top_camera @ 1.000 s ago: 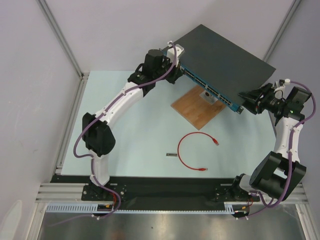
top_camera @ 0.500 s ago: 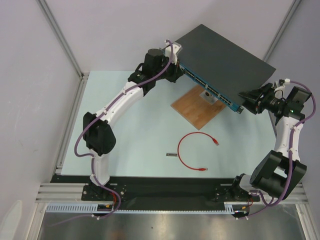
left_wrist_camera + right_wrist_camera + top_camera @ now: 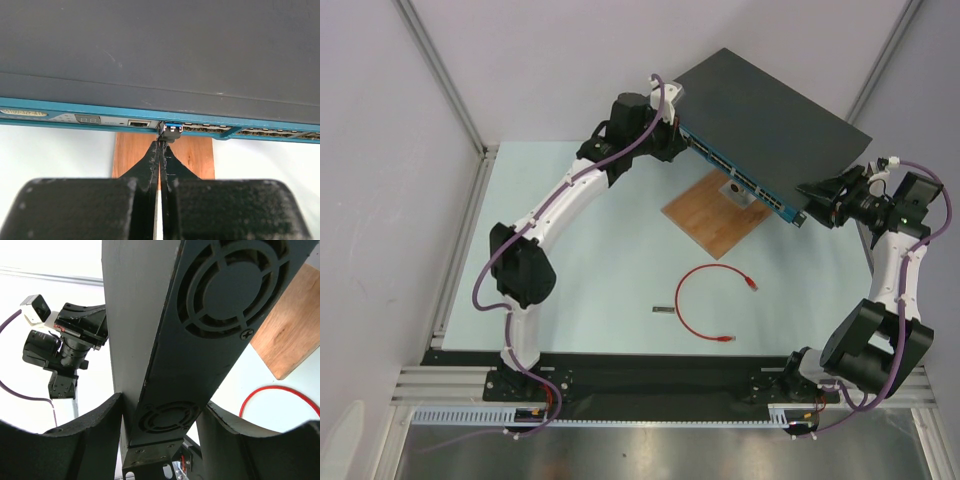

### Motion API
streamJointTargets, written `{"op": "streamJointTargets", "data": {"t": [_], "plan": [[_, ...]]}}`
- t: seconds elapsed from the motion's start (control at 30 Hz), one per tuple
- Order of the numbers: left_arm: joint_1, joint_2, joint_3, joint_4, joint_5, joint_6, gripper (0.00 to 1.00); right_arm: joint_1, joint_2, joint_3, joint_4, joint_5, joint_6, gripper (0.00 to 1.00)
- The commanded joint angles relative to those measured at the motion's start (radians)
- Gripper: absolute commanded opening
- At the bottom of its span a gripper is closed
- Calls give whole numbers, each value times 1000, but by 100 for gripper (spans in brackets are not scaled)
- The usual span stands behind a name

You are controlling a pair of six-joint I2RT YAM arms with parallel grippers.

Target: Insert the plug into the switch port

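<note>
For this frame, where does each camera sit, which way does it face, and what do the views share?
Top external: above and behind the bases, looking down on the table; left arm and right arm show whole, reaching the switch.
Left wrist: on the left arm, facing the switch's port row; left fingers pinch the plug at a port.
Right wrist: on the right arm, facing the switch's fan end; right fingers flank it.
Shared: all three show the switch and wooden board; top and right wrist show the red cable.

We saw a pale mint-green tabletop enclosed by plain lavender-grey walls, with silver aluminium frame rails at the corners.
</note>
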Motion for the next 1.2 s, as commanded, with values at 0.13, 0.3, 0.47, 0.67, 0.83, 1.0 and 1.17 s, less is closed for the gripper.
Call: {"op": "streamJointTargets", "data": {"t": [0.13,0.3,0.47,0.67,0.83,1.0,1.17], "plan": [[-44,80,56,352,-5,6,0,32,58,44,108,185,-157,0],[-56,104,79,373,3,-24,0,32,50,38,100,191,-168,0],[-73,118,73,416,-6,-30,0,30,50,41,97,191,-171,0],[-71,144,85,428,-6,-35,0,29,59,47,95,189,-176,0],[-71,141,72,419,13,-36,0,16,66,58,97,197,-179,0],[-59,-6,-121,483,60,5,10,-7,75,70,112,206,-171,0],[-30,-146,-304,488,124,43,35,-37,89,88,150,203,-145,0]]}}
